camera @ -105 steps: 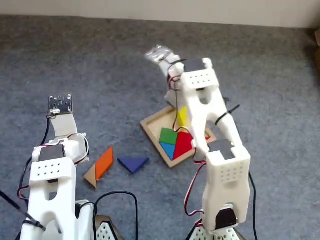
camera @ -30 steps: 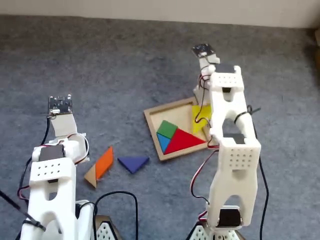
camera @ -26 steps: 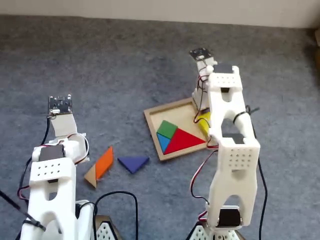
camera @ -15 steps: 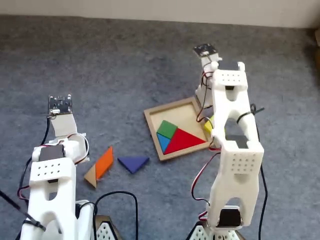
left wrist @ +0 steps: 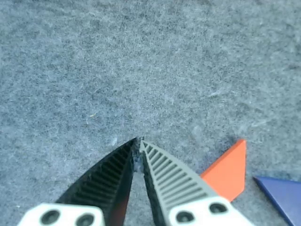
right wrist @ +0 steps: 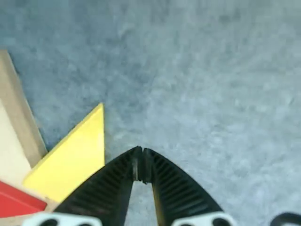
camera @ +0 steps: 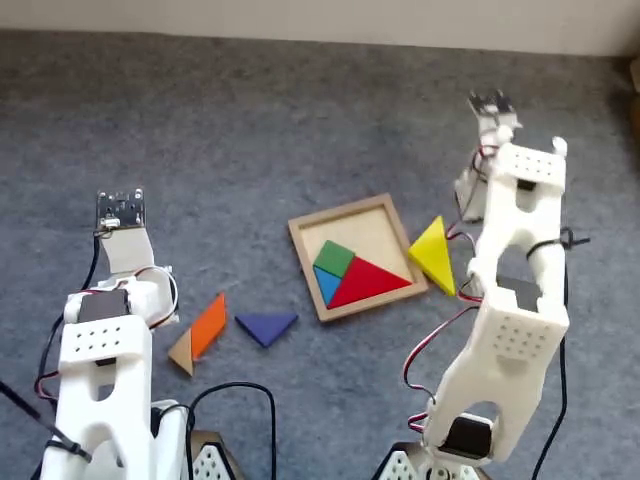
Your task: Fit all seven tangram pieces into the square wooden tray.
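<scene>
Stretching forward past the right side of the tray [camera: 343, 211], the right arm [camera: 515, 235] holds its end effector [right wrist: 141, 164] pinched closed and empty over the grey carpet [camera: 230, 130], just beside the yellow triangle [camera: 433, 254] lying outside the tray. The left end effector [left wrist: 138, 147], likewise closed, hovers near the orange piece [camera: 208, 325].

Grey carpet [camera: 200, 130] covers nearly the whole frame. A pale strip [camera: 300, 15] runs along the top edge. A small brown sliver [camera: 636, 75], too little to identify, sits at the upper right edge.
</scene>
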